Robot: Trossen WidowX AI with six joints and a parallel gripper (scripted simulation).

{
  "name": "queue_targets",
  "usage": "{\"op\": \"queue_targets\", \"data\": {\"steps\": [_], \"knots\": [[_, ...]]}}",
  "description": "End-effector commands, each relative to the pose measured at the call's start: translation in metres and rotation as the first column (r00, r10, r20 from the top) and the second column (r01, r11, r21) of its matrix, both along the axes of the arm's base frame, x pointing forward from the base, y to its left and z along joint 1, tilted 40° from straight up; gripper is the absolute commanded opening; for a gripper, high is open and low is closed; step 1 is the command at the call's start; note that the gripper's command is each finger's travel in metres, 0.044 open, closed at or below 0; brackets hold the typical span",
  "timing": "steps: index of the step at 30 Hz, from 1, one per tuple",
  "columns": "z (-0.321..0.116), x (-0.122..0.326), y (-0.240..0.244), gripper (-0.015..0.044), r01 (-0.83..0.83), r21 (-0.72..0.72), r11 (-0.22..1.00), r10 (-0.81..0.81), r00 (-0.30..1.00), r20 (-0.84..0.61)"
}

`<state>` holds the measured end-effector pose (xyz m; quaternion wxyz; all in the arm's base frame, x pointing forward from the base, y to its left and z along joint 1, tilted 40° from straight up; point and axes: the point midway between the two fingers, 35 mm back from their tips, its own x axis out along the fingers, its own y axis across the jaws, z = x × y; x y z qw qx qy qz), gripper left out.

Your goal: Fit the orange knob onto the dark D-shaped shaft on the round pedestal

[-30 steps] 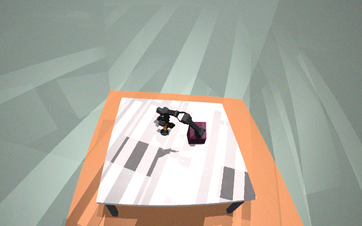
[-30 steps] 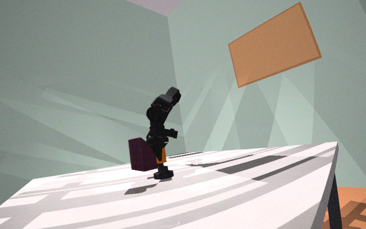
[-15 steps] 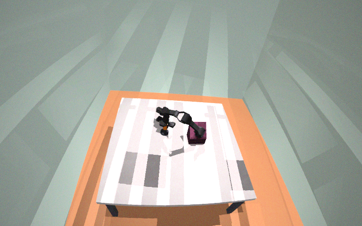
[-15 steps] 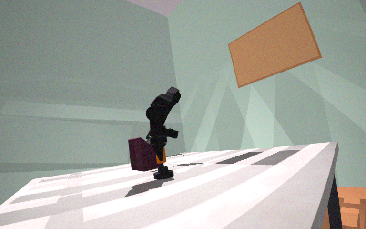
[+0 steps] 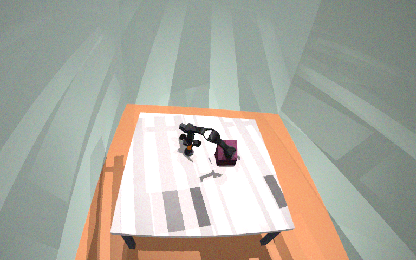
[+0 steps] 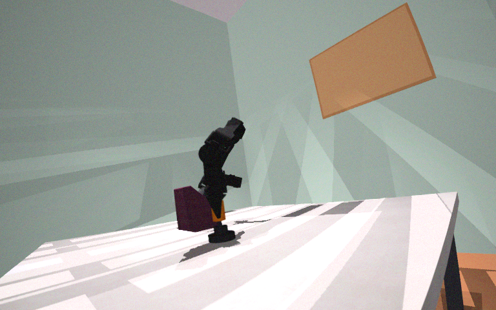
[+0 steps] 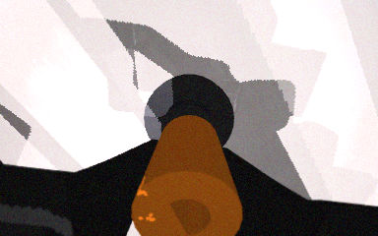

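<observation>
The orange knob (image 5: pixel 189 147) (image 6: pixel 222 212) (image 7: pixel 189 159) is upright between the fingers of my gripper (image 5: pixel 189 146) (image 6: pixel 219 214) (image 7: pixel 188 149), which is shut on it. A darker mark with a straight side shows on the knob's top in the wrist view. The round dark pedestal (image 5: pixel 188 153) (image 6: pixel 221 237) (image 7: pixel 197 88) stands on the table below the knob. In the exterior view, a short dark length of the shaft (image 6: pixel 218 223) shows between the knob's bottom and the pedestal. The knob's bottom is above the pedestal. The shaft's top and flat side are hidden.
The arm's base stands on a purple block (image 5: pixel 226 162) (image 6: pixel 192 212), to the right of the pedestal in the top view. The white table (image 5: pixel 245 199) (image 6: pixel 329 256) carries both. An orange board (image 6: pixel 372 62) hangs on the wall, away from the arm.
</observation>
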<state>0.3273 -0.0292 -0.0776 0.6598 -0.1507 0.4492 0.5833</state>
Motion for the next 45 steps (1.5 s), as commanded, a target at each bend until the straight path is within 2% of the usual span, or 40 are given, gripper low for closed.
{"op": "queue_targets", "data": {"steps": [1,6,12,45], "knots": [[0.0029,0.0000,-0.0014,0.0000,0.000,0.000,1.000,0.000,1.000,0.004],[0.0051,-0.0008,-0.0017,0.0000,-0.021,0.002,1.000,0.020,1.000,0.020],[0.0064,-0.0023,-0.0020,0.0000,-0.161,0.006,0.987,0.159,0.978,0.137],[0.0038,-0.0020,-0.0007,0.0000,-0.161,0.006,0.987,0.159,0.978,0.137]]}}
